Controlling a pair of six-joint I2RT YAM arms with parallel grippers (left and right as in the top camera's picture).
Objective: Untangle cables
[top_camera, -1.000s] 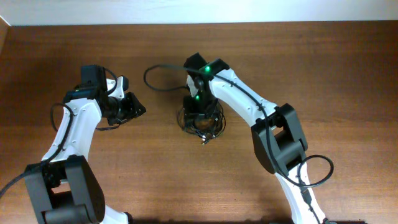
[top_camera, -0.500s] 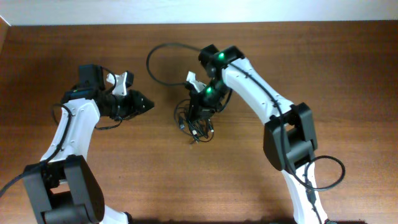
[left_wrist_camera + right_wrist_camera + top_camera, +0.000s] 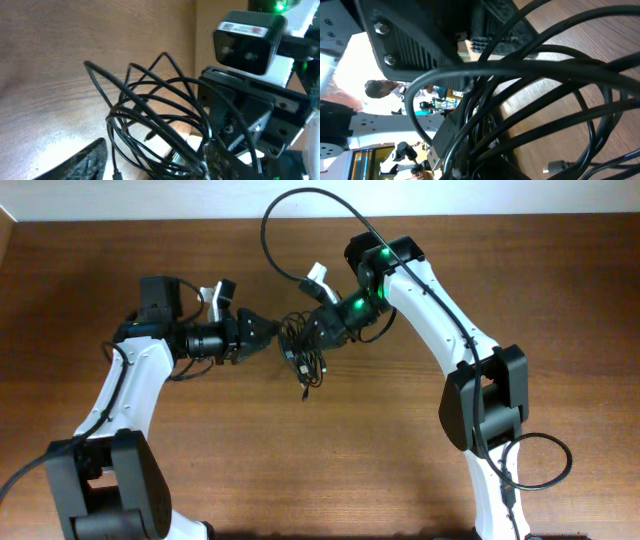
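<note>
With the right gripper (image 3: 320, 330) clamped on the tangled cables (image 3: 300, 358) at upper centre, the left gripper (image 3: 266, 335), jaws open, should pinch one outer loop and draw gently leftward.

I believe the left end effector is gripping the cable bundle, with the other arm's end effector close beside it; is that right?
Not quite: the right end effector grips the cable bundle, and the left end effector is the one close beside it, as the overhead view shows.
</note>
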